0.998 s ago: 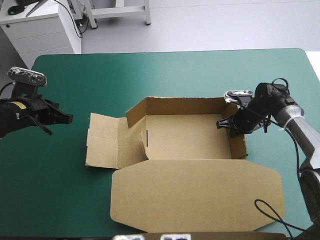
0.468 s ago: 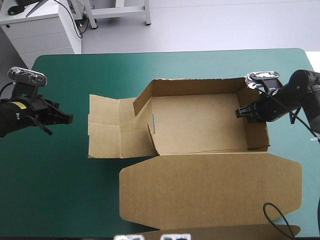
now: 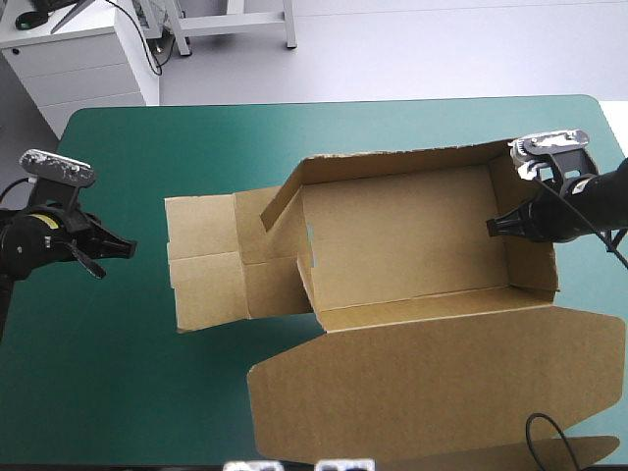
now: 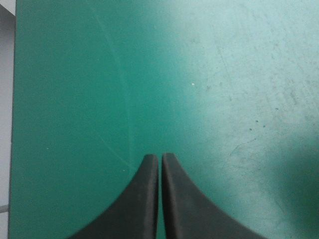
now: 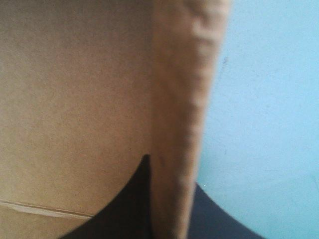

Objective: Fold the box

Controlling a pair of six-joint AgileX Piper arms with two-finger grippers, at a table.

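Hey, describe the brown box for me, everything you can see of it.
The box is plain brown board, half formed: far and right walls raised, left flaps spread flat, broad lid lying open toward the near edge. It is held up above the teal-green cover, right of centre. The right tool grips its right wall, a finger each side.
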